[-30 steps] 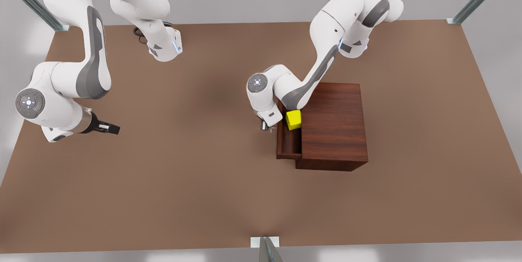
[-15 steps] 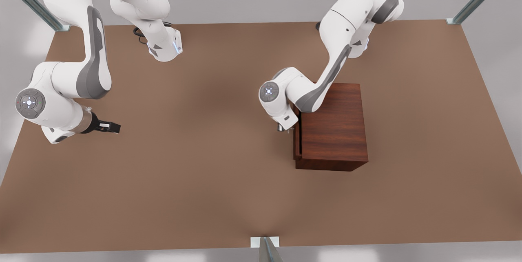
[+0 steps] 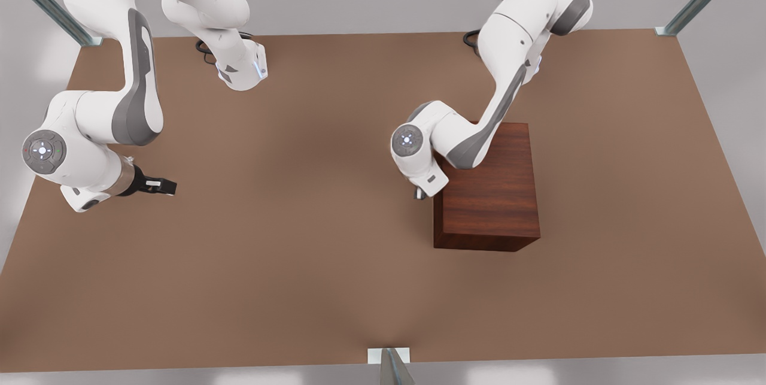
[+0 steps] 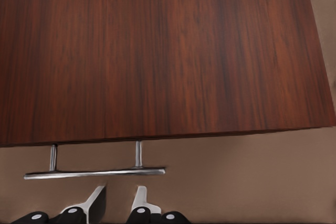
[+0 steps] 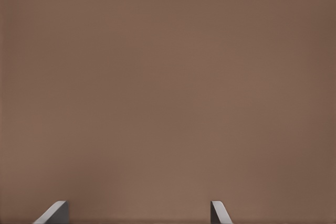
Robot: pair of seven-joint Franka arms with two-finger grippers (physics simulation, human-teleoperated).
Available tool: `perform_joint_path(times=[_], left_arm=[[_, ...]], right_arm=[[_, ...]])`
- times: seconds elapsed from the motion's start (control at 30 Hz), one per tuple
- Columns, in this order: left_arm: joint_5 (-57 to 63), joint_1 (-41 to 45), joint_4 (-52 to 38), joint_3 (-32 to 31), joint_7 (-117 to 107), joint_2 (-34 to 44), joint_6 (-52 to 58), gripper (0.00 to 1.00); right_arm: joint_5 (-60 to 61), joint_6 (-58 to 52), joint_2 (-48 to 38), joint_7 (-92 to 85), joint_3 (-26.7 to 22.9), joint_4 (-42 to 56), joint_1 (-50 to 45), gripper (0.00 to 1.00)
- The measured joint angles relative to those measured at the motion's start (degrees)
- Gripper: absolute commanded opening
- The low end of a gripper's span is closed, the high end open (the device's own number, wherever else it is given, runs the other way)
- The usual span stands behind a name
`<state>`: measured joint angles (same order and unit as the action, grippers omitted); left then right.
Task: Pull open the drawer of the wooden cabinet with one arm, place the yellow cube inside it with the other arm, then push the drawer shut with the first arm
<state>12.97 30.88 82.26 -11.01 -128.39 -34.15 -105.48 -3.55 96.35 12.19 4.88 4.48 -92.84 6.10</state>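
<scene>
Currently listed: wooden cabinet [image 3: 488, 187], dark reddish-brown, standing on the brown table [image 3: 287, 265] toward the front view's right; drawer flush with the cabinet front, closed. Silver bar handle [image 4: 94, 172] on two posts, lying just beyond the left gripper [image 4: 118, 203], apart from the fingertips [image 4: 140, 199]; these stand slightly parted, nothing between them. In the front view the left gripper [image 3: 421, 193] sits just beside the cabinet's front edge. Right gripper [image 3: 161, 185], well apart at the front view's left, waiting above bare table; its fingertips [image 5: 218, 211] spread wide, holding nothing. Yellow cube: location cannot be told.
</scene>
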Motion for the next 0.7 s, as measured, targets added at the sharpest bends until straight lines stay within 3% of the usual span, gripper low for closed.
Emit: perform_joint_path(times=[0.17, 0.3, 0.4, 0.47, 0.53, 0.7], left_arm=[[-5.18, -9.33, 4.59, -0.29, 4.90, 11.90, 3.44, 1.00], [-10.92, -26.22, 9.04, 0.01, 18.56, 20.19, 7.94, 1.00], [-14.79, -37.28, 1.90, 0.24, 35.18, 20.84, 11.14, 1.00], [-16.06, -39.43, -1.45, 0.34, 45.70, 21.22, 12.29, 1.00], [-16.49, -41.09, 3.53, 0.67, 56.10, 24.59, 11.22, 1.00], [-16.98, -40.93, 4.63, 0.36, 75.65, 25.44, 9.46, 1.00]], right_arm=[[-0.03, 0.00, 0.00, -0.37, 0.00, 0.00, 0.05, 1.00], [-0.04, 0.00, 0.00, -0.59, 0.00, -0.03, -0.04, 1.00], [-0.06, 0.00, 0.00, -0.73, 0.00, 0.00, -0.03, 1.00], [-0.07, 0.00, 0.00, -0.81, 0.00, 0.00, -0.03, 1.00], [-0.07, 0.00, 0.00, -0.89, 0.00, 0.00, -0.03, 1.00], [-0.07, 0.00, 0.00, -1.04, 0.00, 0.00, -0.02, 1.00]])
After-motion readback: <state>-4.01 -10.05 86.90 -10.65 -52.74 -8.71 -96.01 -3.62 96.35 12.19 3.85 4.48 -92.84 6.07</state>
